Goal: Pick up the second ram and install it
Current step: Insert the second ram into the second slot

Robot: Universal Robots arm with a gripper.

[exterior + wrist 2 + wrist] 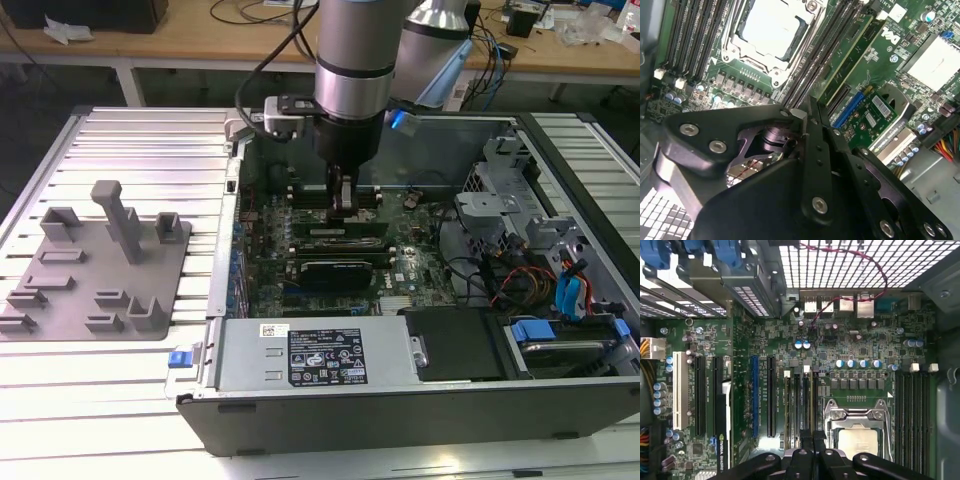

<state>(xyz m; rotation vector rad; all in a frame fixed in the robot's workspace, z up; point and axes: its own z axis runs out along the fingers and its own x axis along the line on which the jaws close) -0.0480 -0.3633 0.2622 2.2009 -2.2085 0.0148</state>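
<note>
1. In the exterior view I see the arm (345, 60) reaching straight down into the open computer case (400, 420). The gripper (343, 205) is low over the green main board (400, 215), in the far middle part of the case.
2. The second ram (847, 55) – a thin green stick – hangs from the gripper above the row of long black slots (812, 55) just beside the processor socket (767, 25). In the first wrist view the same stick (812, 400) runs directly into the gripper (812, 440).
3. In the second wrist view the gripper (809, 105) has its two black fingers (822, 150) drawn close together, one on each side of the stick. As far as I can see, they are clamped on its upper edge. I cannot tell if the stick is pushed fully down in its slot.
4. The processor socket (856, 437) is uncovered, with its metal frame around the pale chip.
5. On the exterior view's left, well apart from the gripper, a grey tray (100, 300) with upright holders lies on the ribbed table (150, 140).
6. Near the front of the case there is the grey power supply box (320, 355) – and between it and the gripper lies a black card (335, 270).
</note>
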